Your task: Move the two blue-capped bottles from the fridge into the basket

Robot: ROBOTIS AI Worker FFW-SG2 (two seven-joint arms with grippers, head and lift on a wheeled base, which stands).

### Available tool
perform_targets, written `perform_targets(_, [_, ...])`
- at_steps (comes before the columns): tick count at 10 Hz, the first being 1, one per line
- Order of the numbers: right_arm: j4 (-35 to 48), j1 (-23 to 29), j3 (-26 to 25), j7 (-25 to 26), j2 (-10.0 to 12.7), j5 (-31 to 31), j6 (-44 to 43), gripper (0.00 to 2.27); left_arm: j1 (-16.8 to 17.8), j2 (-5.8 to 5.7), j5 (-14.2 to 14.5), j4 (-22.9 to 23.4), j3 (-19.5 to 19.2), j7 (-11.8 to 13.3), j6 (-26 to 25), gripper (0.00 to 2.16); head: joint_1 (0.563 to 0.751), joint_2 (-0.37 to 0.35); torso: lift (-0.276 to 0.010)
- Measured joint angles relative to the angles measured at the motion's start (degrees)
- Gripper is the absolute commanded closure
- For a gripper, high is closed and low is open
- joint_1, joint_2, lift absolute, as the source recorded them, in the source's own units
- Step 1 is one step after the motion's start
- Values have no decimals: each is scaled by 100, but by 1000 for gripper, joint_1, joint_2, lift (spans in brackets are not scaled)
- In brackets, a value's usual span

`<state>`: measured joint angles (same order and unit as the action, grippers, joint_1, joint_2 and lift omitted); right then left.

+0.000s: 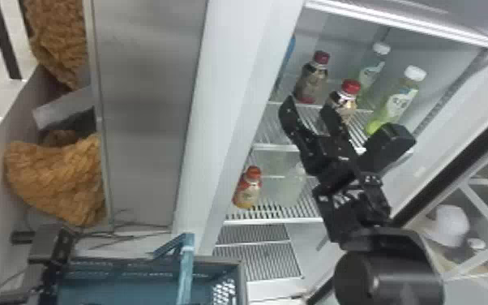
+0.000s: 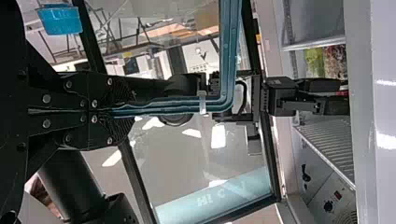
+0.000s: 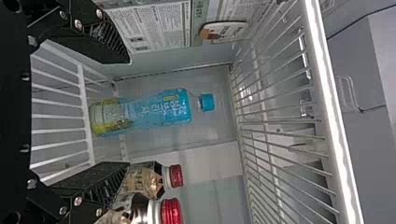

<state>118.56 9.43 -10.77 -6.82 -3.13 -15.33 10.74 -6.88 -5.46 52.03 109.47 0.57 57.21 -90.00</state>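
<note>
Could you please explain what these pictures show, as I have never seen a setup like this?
This is a robot with two black arms, pictured by one camera on its head, looking forward and down, and one on each wrist. The wrist pictures are turned sideways, so upright bottles seem to lie down.

The left gripper is shut on the handle of a blue basket. The right gripper is inside the fridge, fingers open and holding nothing, with a blue-capped bottle standing beyond them.

On the fridge's upper wire shelf there are also two red-capped bottles and two white-capped ones. Another red-capped bottle stands on the shelf below.
</note>
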Motion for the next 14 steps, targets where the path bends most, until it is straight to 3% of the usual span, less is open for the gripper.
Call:
perform_targets(12, [-1480, -1519, 226, 328, -37, 379, 79, 245, 6, -37, 33, 0, -5, -8, 0, 1142, 695, -350, -76])
perform_targets(14, [-1794, -1838, 282, 340, -38, 447, 79, 251, 7, -48, 39, 0, -10, -9, 0, 1142, 686, -350, -76])
